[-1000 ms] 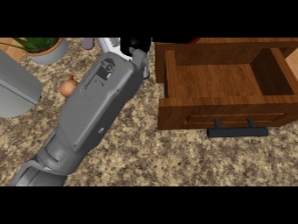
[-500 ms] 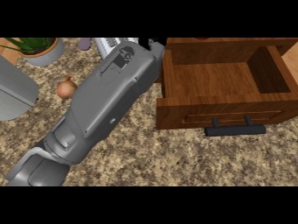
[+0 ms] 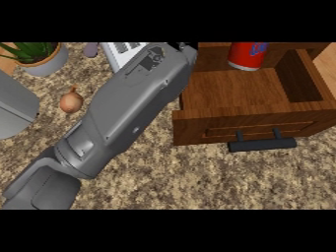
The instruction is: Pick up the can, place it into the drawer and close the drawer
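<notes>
Head view: a big grey arm (image 3: 119,118) comes in from 7 o'clock and goes up toward 12 o'clock. Only a small black bit of the right hand (image 3: 183,46) shows at the top edge, so I cannot tell if the hand is open or closed.

The wooden drawer (image 3: 261,123) is pulled open and fills the 2 o'clock part of the view. Its black handle (image 3: 262,144) sticks out on its 6 o'clock side.

The red can (image 3: 246,55) is at 1 o'clock, at the back of the drawer. Its low end is inside the drawer and its top is cut off by the edge. It is at 3 o'clock from the hand, and I cannot tell if the hand is holding it. I also cannot tell if the can sits on the drawer's floor.

A plant (image 3: 34,55) in a pot is at 11 o'clock. An onion (image 3: 71,101) lies on the counter (image 3: 199,182) at 9 o'clock, just beside the arm. A white thing (image 3: 124,51) peeks out behind the arm at 12 o'clock. A round grey shape (image 3: 3,106) is at the 9 o'clock edge; I cannot tell what it is.
</notes>
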